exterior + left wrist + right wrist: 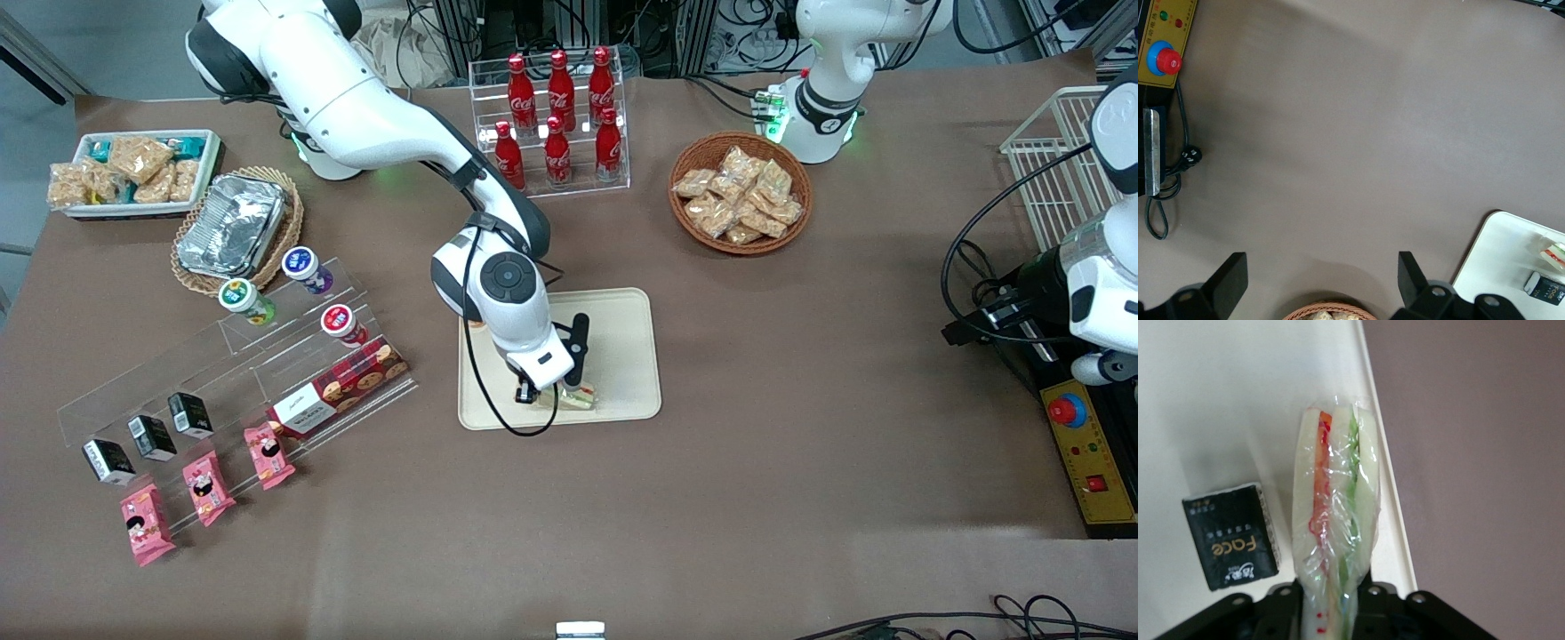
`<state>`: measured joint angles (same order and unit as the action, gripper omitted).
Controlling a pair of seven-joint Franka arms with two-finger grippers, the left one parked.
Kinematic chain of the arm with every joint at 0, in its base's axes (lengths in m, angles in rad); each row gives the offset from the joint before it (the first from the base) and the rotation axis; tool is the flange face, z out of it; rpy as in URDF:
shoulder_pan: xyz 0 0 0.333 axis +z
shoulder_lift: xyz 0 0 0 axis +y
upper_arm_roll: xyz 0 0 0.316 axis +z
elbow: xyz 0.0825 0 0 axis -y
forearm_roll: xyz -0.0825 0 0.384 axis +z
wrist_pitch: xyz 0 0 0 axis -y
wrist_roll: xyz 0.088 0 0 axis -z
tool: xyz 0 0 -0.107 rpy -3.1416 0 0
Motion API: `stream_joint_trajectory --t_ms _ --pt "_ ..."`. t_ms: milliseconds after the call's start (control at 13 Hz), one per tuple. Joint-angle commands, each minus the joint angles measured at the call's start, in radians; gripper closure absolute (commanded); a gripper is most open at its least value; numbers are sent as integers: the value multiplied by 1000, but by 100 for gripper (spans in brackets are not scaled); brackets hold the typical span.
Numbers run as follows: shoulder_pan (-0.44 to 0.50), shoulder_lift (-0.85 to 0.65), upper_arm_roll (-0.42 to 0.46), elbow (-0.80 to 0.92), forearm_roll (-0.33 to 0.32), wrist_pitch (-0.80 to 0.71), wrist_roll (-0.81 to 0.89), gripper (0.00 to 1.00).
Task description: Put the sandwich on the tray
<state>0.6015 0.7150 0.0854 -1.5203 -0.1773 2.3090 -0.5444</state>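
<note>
The cream-beige tray lies mid-table. My right gripper is low over the part of the tray nearest the front camera and is opening to let go of the clear-wrapped sandwich. In the right wrist view the sandwich, with red and green filling stripes, stands between the jaws and runs along the tray's rim. I cannot tell whether it touches the tray. The left wrist view shows the tray and the sandwich.
A small black pack lies on the tray beside the sandwich. A cola bottle rack and a wicker basket of snack bags stand farther from the front camera. An acrylic shelf with cups, cookies and pink packets is toward the working arm's end.
</note>
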Motion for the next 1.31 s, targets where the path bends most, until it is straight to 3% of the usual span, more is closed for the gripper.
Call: stream_joint_trajectory --t_ms 0,77,538,846,1231 --pt "27 4 -4 5 -30 1 153 16" --pt "29 3 -4 8 -30 3 150 2" --pt "-38 -115 -3 14 11 -63 141 2" --pt "-87 -227 -56 15 166 -221 143 2" --pt "-254 -383 -64 20 242 -457 143 2"
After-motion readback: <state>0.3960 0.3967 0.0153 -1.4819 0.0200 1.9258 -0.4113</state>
